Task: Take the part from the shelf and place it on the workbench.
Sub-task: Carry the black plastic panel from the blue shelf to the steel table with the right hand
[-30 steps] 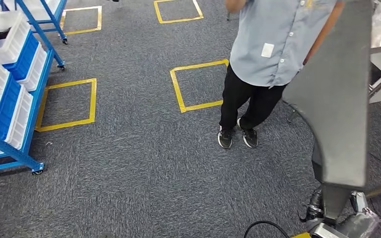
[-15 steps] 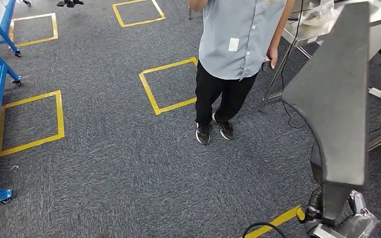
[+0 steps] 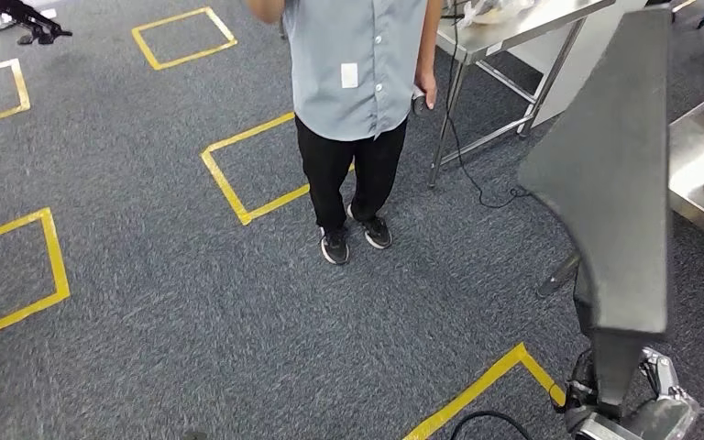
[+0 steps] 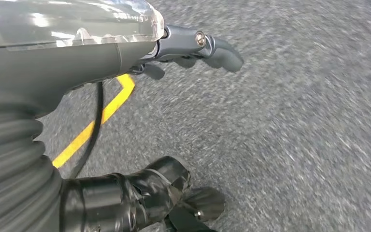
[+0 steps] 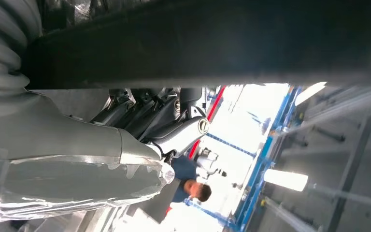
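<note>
The right hand [image 3: 628, 403], low beside the robot's body, grips the narrow lower end of the part [image 3: 610, 192], a large dark grey panel standing upright and widening above it. In the right wrist view its fingers [image 5: 145, 118] curl against the panel's dark underside. The left hand [image 4: 193, 46] hangs over the carpet with nothing in it, fingers loosely apart. This looks like the carrying step. The bench [image 3: 697, 165] lies just beyond the part, so the next move calls for finishing the turn to the right and going up to that steel top. A person [image 3: 357, 101] stands well left of the part.
</note>
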`<state>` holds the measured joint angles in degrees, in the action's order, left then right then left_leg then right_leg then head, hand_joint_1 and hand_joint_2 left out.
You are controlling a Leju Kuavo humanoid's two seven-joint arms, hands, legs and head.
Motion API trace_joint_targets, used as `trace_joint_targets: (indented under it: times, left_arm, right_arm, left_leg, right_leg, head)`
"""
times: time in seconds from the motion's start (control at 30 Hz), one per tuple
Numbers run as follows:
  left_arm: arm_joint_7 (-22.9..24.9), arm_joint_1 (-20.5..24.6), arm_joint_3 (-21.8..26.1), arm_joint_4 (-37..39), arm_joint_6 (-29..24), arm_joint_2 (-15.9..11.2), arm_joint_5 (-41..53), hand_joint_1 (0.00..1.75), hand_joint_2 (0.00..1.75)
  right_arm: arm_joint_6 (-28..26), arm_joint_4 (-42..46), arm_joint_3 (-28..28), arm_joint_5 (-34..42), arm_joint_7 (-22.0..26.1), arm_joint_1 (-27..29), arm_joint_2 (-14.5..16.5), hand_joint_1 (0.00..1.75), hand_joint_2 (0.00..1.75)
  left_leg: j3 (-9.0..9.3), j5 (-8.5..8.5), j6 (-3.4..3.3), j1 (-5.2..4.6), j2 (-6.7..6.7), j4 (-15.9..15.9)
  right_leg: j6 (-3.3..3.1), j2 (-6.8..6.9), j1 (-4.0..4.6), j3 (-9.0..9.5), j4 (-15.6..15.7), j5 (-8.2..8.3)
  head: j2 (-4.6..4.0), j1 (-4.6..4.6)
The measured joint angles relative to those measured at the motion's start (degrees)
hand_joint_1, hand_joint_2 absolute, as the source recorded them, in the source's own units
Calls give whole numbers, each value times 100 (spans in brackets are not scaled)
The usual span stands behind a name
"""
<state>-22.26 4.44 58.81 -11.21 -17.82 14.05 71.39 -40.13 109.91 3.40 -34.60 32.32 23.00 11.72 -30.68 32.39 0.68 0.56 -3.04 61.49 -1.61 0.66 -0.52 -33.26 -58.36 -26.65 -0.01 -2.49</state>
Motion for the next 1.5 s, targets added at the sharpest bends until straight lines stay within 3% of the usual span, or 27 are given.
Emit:
trace_joint_targets:
  times: [0.07,0.13,0.17,0.2,0.27,0.33,0.37,0.43,0.5,0.57,0.63,0.67,0.73,0.8,0.87,0.9,0.97,1.03,1.1,1.13,1.17,1.2,1.27,1.33,1.4,1.47,1.5]
  left_arm:
    - [1,-13,-1,0,1,-1,1,0,175]
    - [4,-35,0,0,1,-2,0,0,175]
    - [5,-41,1,0,1,-2,0,0,175]
    - [5,-43,1,0,1,-3,0,0,175]
    - [4,-40,1,0,1,-8,0,0,175]
    - [2,-34,0,0,1,-15,1,0,175]
    - [2,-29,0,0,1,-18,1,0,175]
    - [-2,-17,2,0,3,-15,1,0,175]
    - [-17,-16,5,0,8,-13,2,0,175]
    - [-31,-26,5,0,15,-13,3,0,175]
    - [-39,-42,7,0,25,-13,3,0,175]
    - [-44,-46,7,0,30,-13,3,0,175]
    - [-56,-41,8,0,37,-12,3,0,175]
    - [-71,-33,8,0,40,-11,2,0,175]
    - [-86,-26,8,0,48,-12,3,0,175]
    - [-91,-20,8,0,51,-12,3,0,175]
    - [-98,0,8,0,56,-9,3,0,175]
    - [-104,4,8,0,60,-7,3,0,175]
    - [-107,-7,8,0,64,-8,2,0,175]
    - [-107,-16,8,0,66,-8,2,0,175]
    - [-105,-27,8,0,67,-9,1,0,175]
    - [-104,-36,8,0,67,-9,1,0,175]
    - [-103,-43,9,0,67,-11,0,0,175]
    - [-104,-43,9,0,67,-20,0,0,175]
    - [-104,-33,8,0,68,-27,0,0,175]
    - [-107,-18,9,0,75,-24,0,0,175]
    - [-108,-16,11,0,80,-23,0,0,175]
  right_arm:
    - [2,-3,2,10,2,-8,0,171,175]
    - [2,-8,1,17,2,-7,0,171,175]
    - [2,-10,1,17,1,-6,0,171,175]
    - [2,-13,1,17,2,-6,0,171,175]
    - [2,-14,1,17,2,-7,0,171,175]
    - [2,-14,1,17,3,-9,0,171,175]
    - [2,-14,1,17,3,-6,0,171,175]
    - [1,-14,1,17,4,9,0,171,175]
    - [0,-14,1,17,10,11,-1,171,175]
    - [0,-14,1,17,15,1,-2,171,175]
    - [0,-20,0,17,16,1,-3,171,175]
    - [0,-24,-1,17,16,4,-3,171,175]
    - [1,-30,-1,17,16,4,-4,171,175]
    - [1,-31,0,17,16,0,-4,171,175]
    - [1,-31,1,18,16,-4,-5,171,175]
    - [1,-32,1,18,16,-3,-6,171,175]
    - [0,-31,1,19,16,4,-8,171,175]
    - [0,-30,4,18,17,2,-9,171,175]
    - [1,-31,14,17,17,-8,-9,171,175]
    - [2,-32,18,17,17,-12,-9,171,175]
    - [2,-35,20,17,16,-11,-9,171,175]
    - [2,-39,20,17,16,-10,-9,171,175]
    - [2,-45,21,17,16,-9,-9,171,175]
    - [2,-48,23,17,16,-12,-9,171,175]
    - [2,-49,27,17,16,-13,-9,171,175]
    - [1,-49,28,17,17,-3,-10,171,175]
    - [1,-49,27,17,17,4,-11,171,175]
  left_leg:
    - [-357,361,25,10,222,758]
    - [-621,455,32,9,252,1244]
    - [-615,331,24,9,258,1177]
    - [-512,126,9,9,282,906]
    - [-194,-257,-35,16,517,122]
    - [-31,-372,-79,13,729,-291]
    - [-17,-360,-103,5,742,-317]
    - [4,-398,-172,5,606,-357]
    - [26,-445,-249,28,453,-424]
    - [29,-452,-290,21,301,-446]
    - [29,-435,-295,10,145,-443]
    - [33,-427,-292,9,80,-442]
    - [56,-404,-277,9,-27,-441]
    - [103,-366,-244,-1,-135,-440]
    - [145,-325,-186,-22,-226,-436]
    - [160,-312,-155,-30,-271,-439]
    - [203,-280,-92,-25,-333,-441]
    - [147,-116,-37,-7,-146,-235]
    - [-146,234,-4,11,145,403]
    - [-342,392,8,15,216,790]
    - [-494,458,18,15,244,1065]
    - [-561,402,23,17,252,1144]
    - [-405,-1,16,29,304,671]
    - [-128,-315,-17,54,572,-27]
    - [-30,-351,-59,50,758,-292]
    - [-16,-375,-126,39,657,-327]
    - [0,-396,-166,47,591,-356]
  right_leg:
    - [-36,-116,7,-5,-3,5]
    - [-42,-266,17,-9,-20,2]
    - [-41,-347,19,-6,-31,0]
    - [-38,-427,19,-2,-42,-3]
    - [-10,-571,23,-7,-76,-16]
    - [54,-698,13,-46,-105,-17]
    - [95,-757,4,-69,-107,-7]
    - [169,-819,-13,-97,-107,7]
    - [219,-570,5,-225,-368,-165]
    - [257,-230,2,-549,-1033,-525]
    - [293,-128,-27,-841,-1618,-721]
    - [305,-111,-40,-889,-1713,-707]
    - [311,-61,-56,-701,-1358,-453]
    - [273,136,-37,-280,-584,-132]
    - [208,294,14,-32,-104,-16]
    - [177,300,41,-26,-64,-41]
    - [117,172,35,-25,-29,-23]
    - [39,53,-4,12,39,13]
    - [-12,-68,-21,28,69,33]
    - [-23,-138,-18,24,65,34]
    - [-26,-217,-16,23,58,31]
    - [-25,-300,-16,24,46,27]
    - [-4,-466,-22,25,2,7]
    - [43,-607,-22,-1,-66,-25]
    - [114,-720,-27,-49,-104,-33]
    - [190,-806,-42,-86,-97,-11]
    - [219,-735,-39,-105,-125,-29]
  head:
    - [0,1]
    - [0,1]
    - [1,2]
    - [0,1]
    - [-1,1]
    - [0,1]
    - [-1,1]
    - [0,1]
    - [0,-14]
    - [-1,-28]
    - [-1,-27]
    - [-1,-28]
    - [0,-28]
    - [1,-28]
    - [0,-27]
    - [0,-26]
    - [-1,-26]
    - [-1,-24]
    - [-1,-20]
    - [-1,-19]
    - [0,-18]
    - [0,-18]
    - [0,-17]
    - [-1,-20]
    - [-1,-21]
    - [0,-19]
    - [0,-21]
